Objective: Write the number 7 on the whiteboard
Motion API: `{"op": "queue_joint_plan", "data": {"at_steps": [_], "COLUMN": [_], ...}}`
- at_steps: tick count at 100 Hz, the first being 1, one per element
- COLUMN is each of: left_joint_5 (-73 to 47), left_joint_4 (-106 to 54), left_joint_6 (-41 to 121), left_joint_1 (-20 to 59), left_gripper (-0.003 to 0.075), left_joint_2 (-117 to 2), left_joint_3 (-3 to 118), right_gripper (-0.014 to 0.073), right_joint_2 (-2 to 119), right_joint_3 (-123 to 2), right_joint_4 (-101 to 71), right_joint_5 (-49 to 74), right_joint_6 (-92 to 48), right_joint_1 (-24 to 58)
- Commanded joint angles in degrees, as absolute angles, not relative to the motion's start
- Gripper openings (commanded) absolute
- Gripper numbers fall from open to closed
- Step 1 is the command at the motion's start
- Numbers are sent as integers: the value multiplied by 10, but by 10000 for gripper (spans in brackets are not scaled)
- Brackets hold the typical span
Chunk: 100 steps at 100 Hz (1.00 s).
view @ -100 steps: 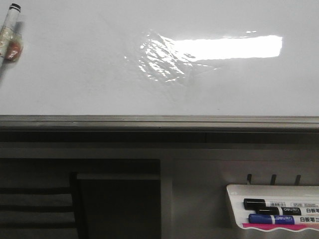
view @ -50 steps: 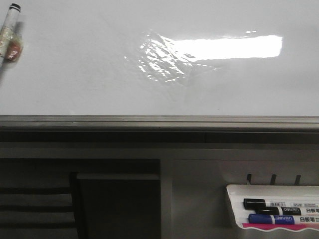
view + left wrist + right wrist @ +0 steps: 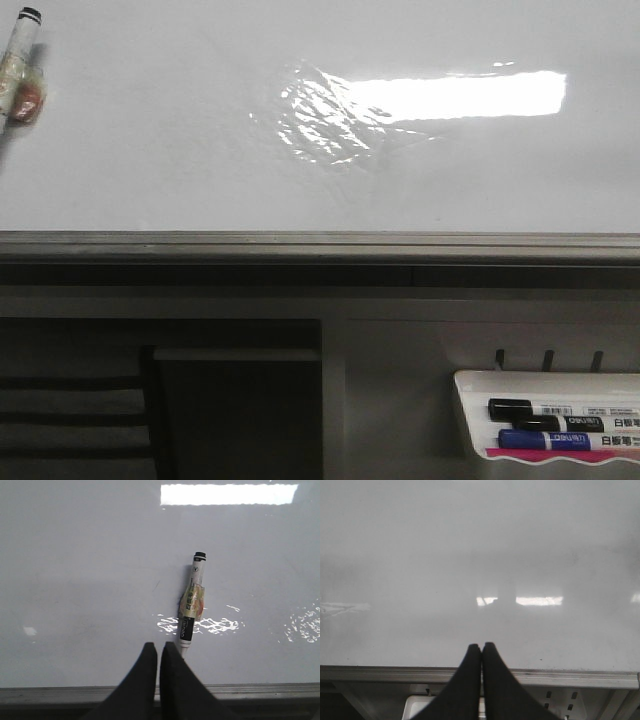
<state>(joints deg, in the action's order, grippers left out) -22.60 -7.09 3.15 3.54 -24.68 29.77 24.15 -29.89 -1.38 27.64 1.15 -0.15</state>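
Note:
The whiteboard (image 3: 150,150) fills the upper front view, glossy, with a bright glare and a wrinkled patch. The number 7 is not in view. A white marker (image 3: 20,60) with a black cap and a coloured label lies against the board at the far left. In the left wrist view the marker (image 3: 192,605) sits just beyond my left gripper (image 3: 158,646), which is shut and holds nothing. One finger overlaps the marker's near end. My right gripper (image 3: 481,646) is shut and empty before the bare whiteboard (image 3: 470,555). Neither gripper shows in the front view.
A grey metal rail (image 3: 320,245) runs along the board's lower edge. Below it at the right hangs a small white tray (image 3: 470,400) holding two black markers (image 3: 545,410) and a blue marker (image 3: 550,440). Dark shelving sits lower left.

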Motion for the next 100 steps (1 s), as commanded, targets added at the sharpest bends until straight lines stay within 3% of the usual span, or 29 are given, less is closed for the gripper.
{"op": "queue_joint_plan", "data": {"at_steps": [1,17,26,33,45,52,57,100], "left_joint_5": [-185,-185,-185,-185,-185,-185,-185,-178], "left_joint_4": [-80,-81,-81,-74,-56,-56,-56,-68], "left_joint_6": [30,27,27,27,27,27,27,27], "left_joint_1": [35,35,35,35,35,35,35,35], "left_gripper": [-20,-20,-1,85,368,500,545,543], "left_joint_2": [-254,-254,-254,-254,-254,-254,-254,-254], "left_joint_3": [319,318,318,318,318,318,318,318], "right_gripper": [-71,-64,34,156,401,475,503,503], "right_joint_2": [249,249,249,249,249,249,249,249], "right_joint_3": [-319,-319,-319,-319,-319,-319,-319,-319], "right_joint_4": [-11,-11,-11,-11,-11,-10,-10,-10], "right_joint_5": [233,234,233,233,233,233,233,233], "right_joint_6": [10,10,10,10,10,10,10,10], "right_joint_1": [-1,-1,-1,-1,-1,-1,-1,-1]}}
